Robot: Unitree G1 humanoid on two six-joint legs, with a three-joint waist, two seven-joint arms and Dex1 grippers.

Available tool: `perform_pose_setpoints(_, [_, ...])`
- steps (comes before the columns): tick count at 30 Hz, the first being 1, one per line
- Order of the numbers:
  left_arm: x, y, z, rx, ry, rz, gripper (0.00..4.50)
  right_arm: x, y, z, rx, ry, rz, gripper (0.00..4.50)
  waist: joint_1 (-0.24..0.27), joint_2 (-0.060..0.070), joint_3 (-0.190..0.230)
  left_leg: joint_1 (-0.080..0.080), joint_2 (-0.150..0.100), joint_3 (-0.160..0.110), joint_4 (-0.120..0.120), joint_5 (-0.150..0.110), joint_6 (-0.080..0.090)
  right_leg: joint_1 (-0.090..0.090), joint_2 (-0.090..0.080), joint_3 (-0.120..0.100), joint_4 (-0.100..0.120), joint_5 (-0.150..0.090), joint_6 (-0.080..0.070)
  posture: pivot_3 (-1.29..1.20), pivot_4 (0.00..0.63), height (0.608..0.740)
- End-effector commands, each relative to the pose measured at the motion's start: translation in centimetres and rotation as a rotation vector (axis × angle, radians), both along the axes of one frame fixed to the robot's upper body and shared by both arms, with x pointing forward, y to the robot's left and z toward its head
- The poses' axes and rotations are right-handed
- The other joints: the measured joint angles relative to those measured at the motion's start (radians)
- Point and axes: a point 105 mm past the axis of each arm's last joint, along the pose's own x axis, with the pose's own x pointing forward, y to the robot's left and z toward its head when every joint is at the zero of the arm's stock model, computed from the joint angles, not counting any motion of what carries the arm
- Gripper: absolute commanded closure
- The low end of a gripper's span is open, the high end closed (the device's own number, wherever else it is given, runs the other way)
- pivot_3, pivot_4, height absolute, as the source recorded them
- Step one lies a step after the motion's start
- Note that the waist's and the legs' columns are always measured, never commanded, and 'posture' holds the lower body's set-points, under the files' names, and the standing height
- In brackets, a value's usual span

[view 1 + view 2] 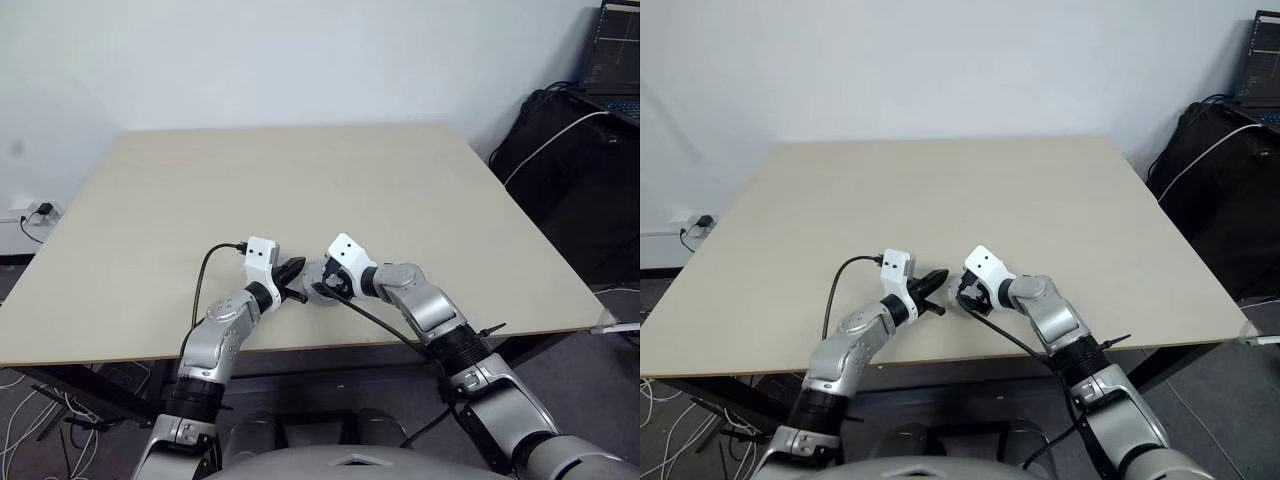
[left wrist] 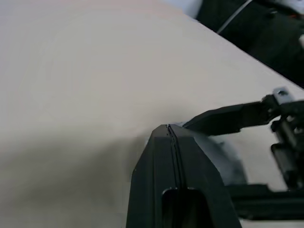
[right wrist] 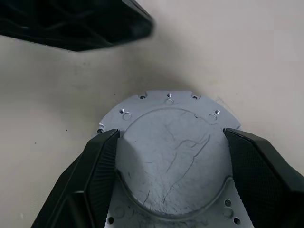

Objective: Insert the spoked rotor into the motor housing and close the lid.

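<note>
Head views: both arms reach over the near edge of a bare tan desk (image 1: 330, 180). The left hand (image 1: 291, 272) has its two black fingers pressed together into one point, holding nothing, aimed toward the right hand (image 1: 322, 288) and just beside it. The right hand angles down at a small grey round thing on the desk, the lid (image 1: 958, 293), which lies close to the near edge, mostly hidden by that hand. Black bags and a cable stand off the desk's far right corner.

Left wrist view: the left hand's fingers (image 2: 164, 161) are closed flat against each other, only a thin seam between them. Just past their tip lies the grey lid (image 2: 228, 159), with one right-hand finger (image 2: 232, 116) stretched alongside it.

Right wrist view: the right hand (image 3: 171, 156) stands wide, one finger on each side of the lid (image 3: 173, 152), a flat scratched grey disc with small screw holes round its flange. Both pads sit at the raised disc's edge; whether they press on it I cannot tell. The left hand's dark tip (image 3: 85, 23) hangs near, clear of the lid.
</note>
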Motion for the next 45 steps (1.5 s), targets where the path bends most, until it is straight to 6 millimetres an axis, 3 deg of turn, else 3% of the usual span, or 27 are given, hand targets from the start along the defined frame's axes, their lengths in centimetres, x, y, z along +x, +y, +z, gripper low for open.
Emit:
perform_pose_setpoints(1, [0.7,-0.5,0.3,0.003,0.027,-0.032,4.50,0.1,-1.4,-0.6,-0.037,0.010,-0.051,1.31,0.001,0.000,0.000,0.000,0.000,0.000,0.000,0.000,0.000,0.000,0.000,0.000,0.000,0.000,0.000,0.00,0.000,0.740])
perform_pose_setpoints(12, [-0.1,-1.0,-2.7,0.102,0.190,-0.070,4.50,0.0,-1.4,-0.4,-0.032,0.007,-0.059,1.31,0.002,0.000,0.000,0.000,0.000,0.000,0.000,-0.001,-0.001,0.000,-0.001,0.000,0.000,0.000,0.000,0.00,0.000,0.740])
perform_pose_setpoints(22, [-1.2,-2.4,-2.7,0.077,0.225,-0.146,4.50,-0.5,-1.6,-0.4,-0.044,0.003,-0.036,1.31,0.006,-0.001,0.000,0.000,-0.001,-0.001,0.000,-0.001,-0.001,0.000,-0.002,0.000,-0.001,0.000,0.000,0.00,0.000,0.740])
perform_pose_setpoints(23, [-1.3,-2.4,-2.8,0.078,0.226,-0.148,4.50,-0.6,-1.8,-0.5,-0.048,0.010,-0.037,0.59,0.007,-0.001,0.000,0.000,-0.001,-0.001,0.000,-0.001,-0.001,0.000,-0.002,0.000,-0.001,0.000,0.000,0.00,0.000,0.740])
perform_pose_setpoints(25, [-1.3,-2.4,-2.7,0.077,0.226,-0.147,4.50,-1.2,-2.8,-0.3,-0.062,0.015,-0.021,0.03,0.008,-0.001,0.000,-0.001,-0.002,-0.001,0.000,-0.002,0.000,0.000,-0.002,0.000,-0.002,0.000,0.000,0.00,0.000,0.740])
perform_pose_setpoints(32, [-1.9,-2.2,-3.0,0.066,0.237,-0.146,4.50,-3.7,-5.8,1.9,0.040,0.038,0.027,0.03,0.013,-0.002,0.001,-0.001,-0.002,-0.001,-0.001,-0.004,0.003,0.002,-0.002,0.000,-0.010,0.001,0.002,0.00,0.000,0.740])
perform_pose_setpoints(37, [-2.1,-2.2,-3.0,0.059,0.237,-0.148,4.50,-1.5,-7.4,4.7,0.308,0.005,-0.256,0.03,0.011,-0.003,0.002,-0.002,-0.001,-0.001,-0.003,-0.004,0.003,0.001,-0.002,0.000,-0.011,0.001,0.003,0.00,0.000,0.740])
perform_pose_setpoints(40, [-2.1,-2.1,-3.1,0.061,0.240,-0.145,4.50,-0.6,-7.9,3.9,0.425,0.091,-0.450,0.03,0.014,-0.004,0.003,-0.002,-0.001,-0.002,-0.003,-0.004,0.003,0.001,-0.001,0.000,-0.011,0.001,0.003,0.00,0.000,0.740])
perform_pose_setpoints(45, [-2.2,-2.1,-3.2,0.061,0.246,-0.155,4.50,-0.5,-6.5,1.9,0.523,0.300,-0.599,0.03,0.016,-0.002,0.002,-0.003,-0.002,-0.001,-0.005,-0.004,0.003,0.001,-0.001,0.000,-0.013,0.002,0.002,0.00,0.000,0.740])
